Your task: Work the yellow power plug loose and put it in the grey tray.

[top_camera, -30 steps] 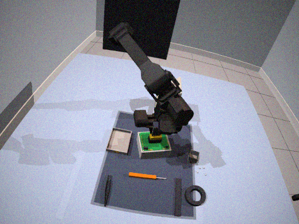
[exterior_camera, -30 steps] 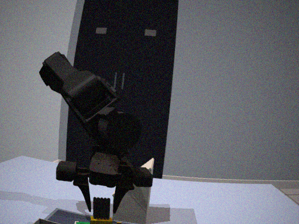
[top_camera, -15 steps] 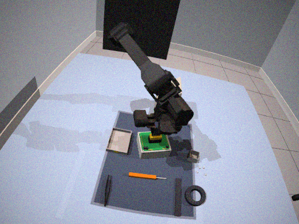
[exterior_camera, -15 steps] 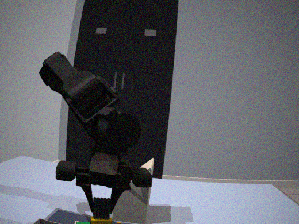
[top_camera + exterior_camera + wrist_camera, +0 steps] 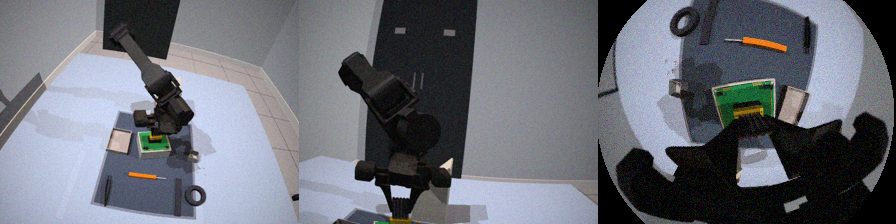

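Observation:
The yellow power plug (image 5: 155, 137) (image 5: 400, 220) (image 5: 749, 112), with a bundle of black wires on top, sits at the black socket on the green circuit board (image 5: 145, 140) (image 5: 763, 96). How deep it sits cannot be told. My gripper (image 5: 156, 132) (image 5: 401, 211) (image 5: 750, 119) is shut on the plug at its black wire bundle, just above the yellow body. The fingers partly hide the bundle in the wrist view. The grey tray (image 5: 119, 142) (image 5: 794, 106) is empty and lies beside the board, on the left in the top view.
An orange screwdriver (image 5: 142, 176) (image 5: 764, 44), black tweezers (image 5: 107, 189) and a dark bar (image 5: 177, 196) lie on the mat (image 5: 152, 195). A black ring (image 5: 187, 196) lies at its edge. A small grey box (image 5: 193, 159) stands right of the board. A pale panel (image 5: 429, 208) stands behind the gripper.

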Tool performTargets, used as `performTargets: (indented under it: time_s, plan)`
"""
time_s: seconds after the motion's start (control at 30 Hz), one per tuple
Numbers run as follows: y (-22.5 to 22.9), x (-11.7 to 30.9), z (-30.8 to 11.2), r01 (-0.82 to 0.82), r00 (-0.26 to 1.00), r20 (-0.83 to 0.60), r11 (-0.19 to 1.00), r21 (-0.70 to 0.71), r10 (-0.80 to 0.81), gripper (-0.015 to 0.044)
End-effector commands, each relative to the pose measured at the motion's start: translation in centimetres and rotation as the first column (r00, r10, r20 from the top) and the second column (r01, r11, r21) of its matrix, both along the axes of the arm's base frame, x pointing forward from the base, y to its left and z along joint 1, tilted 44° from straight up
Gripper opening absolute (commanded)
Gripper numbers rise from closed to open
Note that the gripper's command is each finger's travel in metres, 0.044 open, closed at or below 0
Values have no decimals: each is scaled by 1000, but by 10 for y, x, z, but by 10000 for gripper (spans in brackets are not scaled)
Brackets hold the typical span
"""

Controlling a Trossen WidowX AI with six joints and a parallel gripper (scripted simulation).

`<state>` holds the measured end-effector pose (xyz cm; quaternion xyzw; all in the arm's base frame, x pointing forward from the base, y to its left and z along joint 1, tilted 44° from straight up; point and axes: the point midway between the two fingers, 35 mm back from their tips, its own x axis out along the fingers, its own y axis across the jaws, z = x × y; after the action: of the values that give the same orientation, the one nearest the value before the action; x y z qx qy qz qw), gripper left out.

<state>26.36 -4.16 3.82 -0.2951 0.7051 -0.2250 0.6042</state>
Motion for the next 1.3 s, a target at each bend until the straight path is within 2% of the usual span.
performTargets:
  time_s: [0.0, 0.5, 0.77, 1.1, 1.27]
  plan:
    - [7, 0, 6, -11, 1000, -5, 1000, 4, 11, 0]
    - [9, 0, 7, -12, 1000, -5, 1000, 1, 12, 0]
    - [15, -1, 2, -27, 1000, -2, 996, -84, 27, 0]
    - [2, 2, 16, 11, 1000, -11, 991, 130, -10, 0]
    - [4, 2, 15, 7, 1000, -10, 994, 107, -6, 0]
